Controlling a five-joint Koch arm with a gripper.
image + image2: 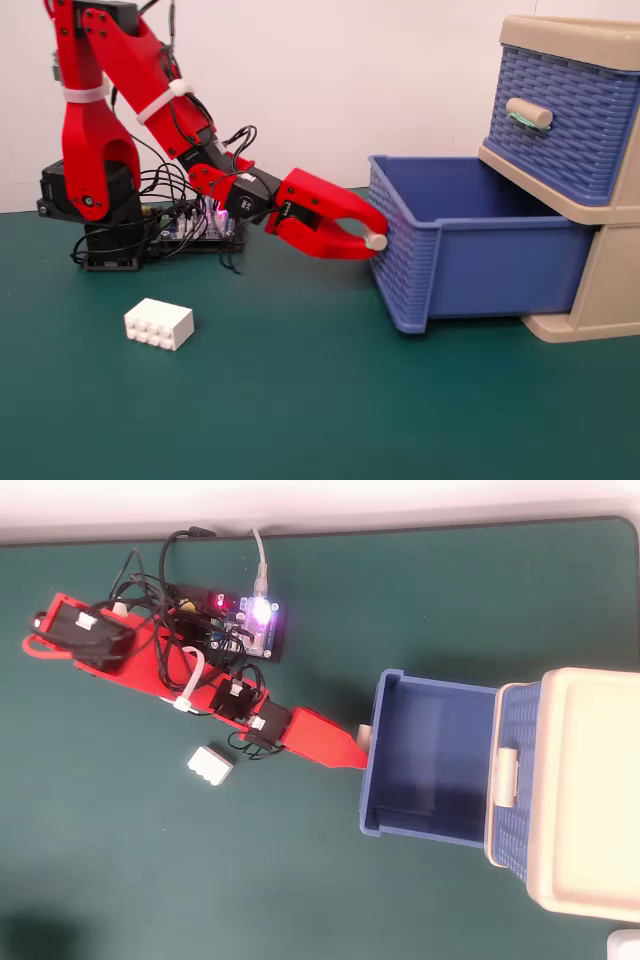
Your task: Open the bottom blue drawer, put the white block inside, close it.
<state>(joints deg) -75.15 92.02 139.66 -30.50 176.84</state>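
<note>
The bottom blue drawer [487, 257] stands pulled far out of the beige chest [605, 300], and the overhead view shows its inside [430, 765] empty. My red gripper [373, 241] is shut on the drawer's beige handle [377, 241] at the front wall. From above, the gripper [357, 759] meets the handle [363, 736] at the drawer's left face. The white block [158, 323] lies flat on the green mat, left of and below the arm [210, 765], well clear of the gripper.
The upper blue drawer [560, 112] is closed, its handle [528, 112] sticking out. The arm's base and a lit controller board [200, 222] sit at the back left with loose cables. The open drawer takes up the mat between arm and chest.
</note>
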